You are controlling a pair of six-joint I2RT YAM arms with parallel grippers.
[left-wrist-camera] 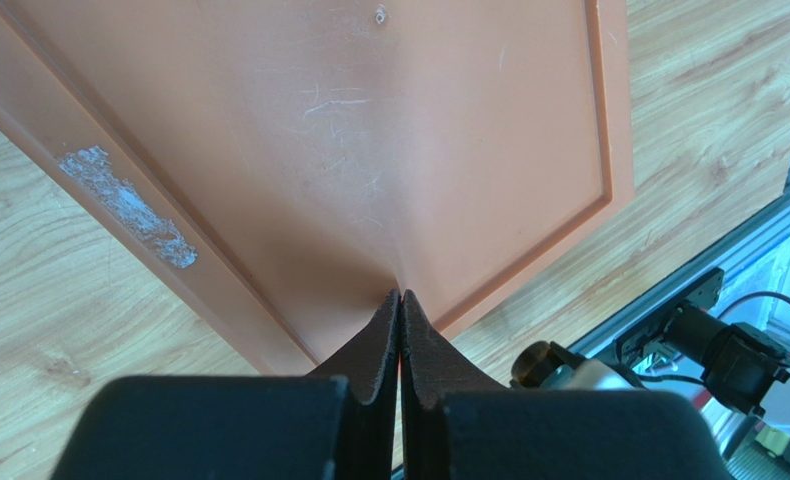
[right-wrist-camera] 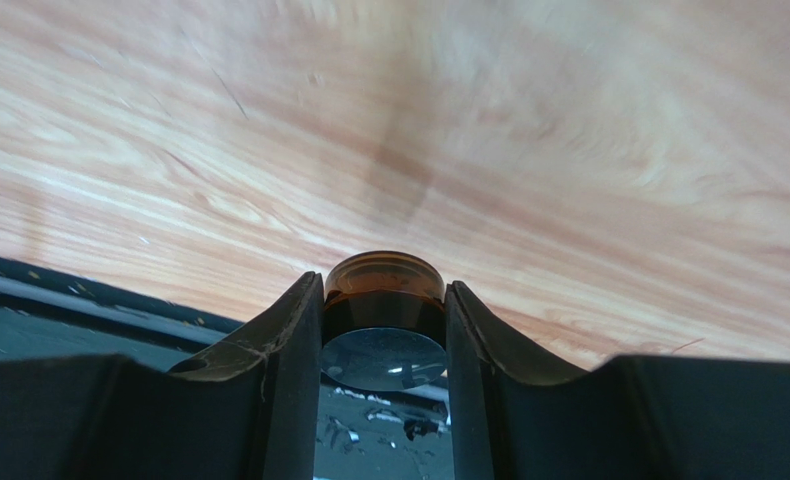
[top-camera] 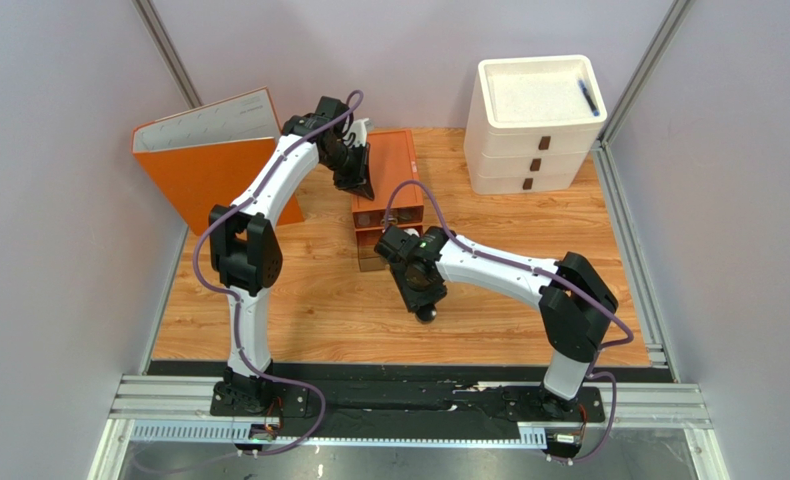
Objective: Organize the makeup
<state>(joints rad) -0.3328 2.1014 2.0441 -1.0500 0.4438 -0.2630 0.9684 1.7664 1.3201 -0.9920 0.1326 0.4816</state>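
My right gripper [top-camera: 425,305] is shut on a small round jar [right-wrist-camera: 384,300], amber-gold at its far end with a dark glossy face toward the camera. It holds the jar just above the wooden table, in front of the orange drawer unit [top-camera: 397,165]. The jar also shows in the left wrist view [left-wrist-camera: 537,363] and as a dark knob from above [top-camera: 426,315]. My left gripper [left-wrist-camera: 400,297] is shut and empty, with its tips at the drawer unit's orange top panel [left-wrist-camera: 369,140]. From above it sits at the unit's left side [top-camera: 356,183]. No other makeup is in view.
A large orange binder [top-camera: 209,165] leans at the back left. A white stack of drawers [top-camera: 529,140] stands at the back right with a black pen [top-camera: 589,97] in its top tray. Metal rails run along the near edge [top-camera: 409,400] and the right side.
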